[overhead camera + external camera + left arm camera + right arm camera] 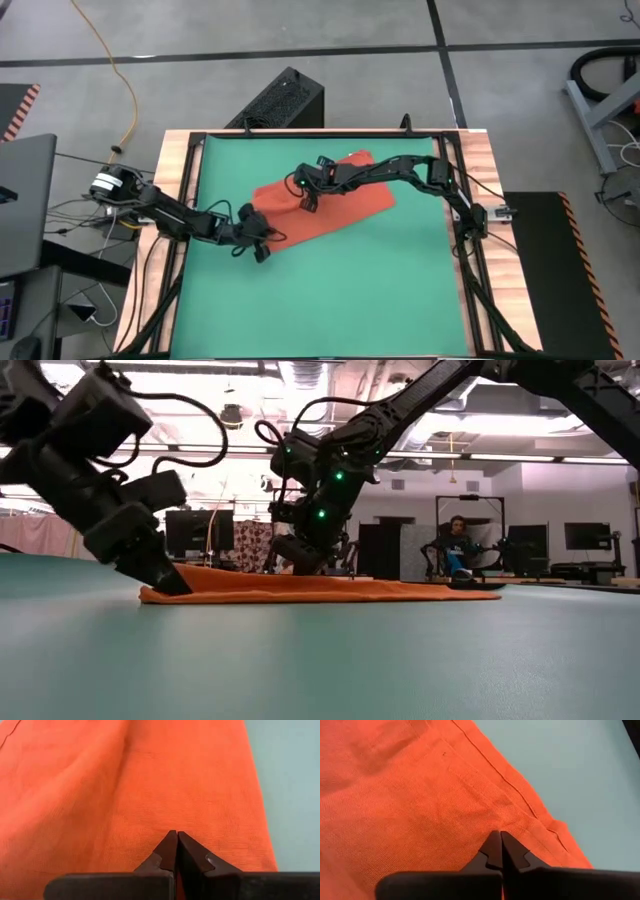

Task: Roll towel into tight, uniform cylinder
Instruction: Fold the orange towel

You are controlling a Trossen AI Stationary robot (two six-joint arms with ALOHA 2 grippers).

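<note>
Towel (330, 205) lay flat on green mat (330, 300), mid-table. Left gripper (262, 252) at its near corner, jaws pressed together on the cloth. Right gripper (306, 200) farther in, jaws pressed together on the cloth too.

Grey concrete floor (300, 40), yellow cable (118, 70), ceiling lights (330, 375), dark monitors (585, 537).

The towel (335, 205) — orange-red cloth — lies flat, spread slantwise across the mat's middle.
</note>
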